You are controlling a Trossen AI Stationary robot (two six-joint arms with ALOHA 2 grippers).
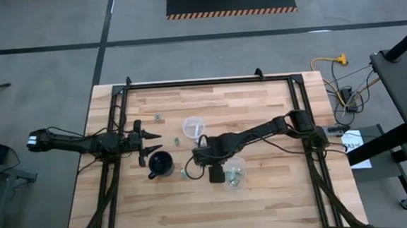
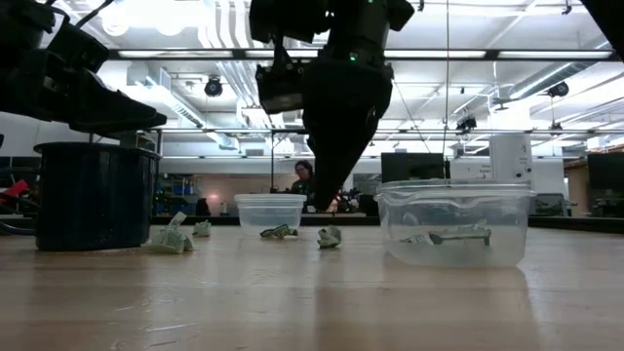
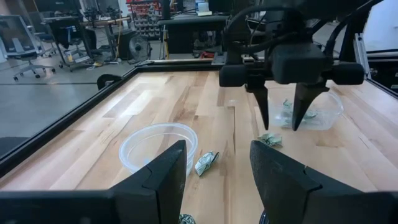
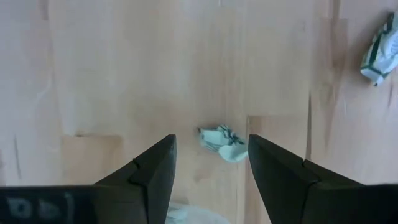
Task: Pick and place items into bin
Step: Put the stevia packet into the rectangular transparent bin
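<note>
Pale green crumpled piece point(image 4: 222, 144) lies on the wooden table point(image 1: 265, 195), right below my right gripper point(image 4: 211, 163), between my spread, empty fingers and a touch toward one of them. It's near the clear bin point(image 1: 234, 179). My left gripper point(image 1: 149, 143) waits open by the black mug point(image 1: 161, 163), farther off.

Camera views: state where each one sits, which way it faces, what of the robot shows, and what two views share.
High: overhead, facing down; both arms, black mug.
Low: table height, facing level across; right pincer hanging open, clear tub.
Left wrist: on the left arm, facing across the table; own open left pincer.
Right wrist: facing down; own open fingers flank a crumpled piece.
Shared: left wrist and low both show the right pincer above that piece.
</note>
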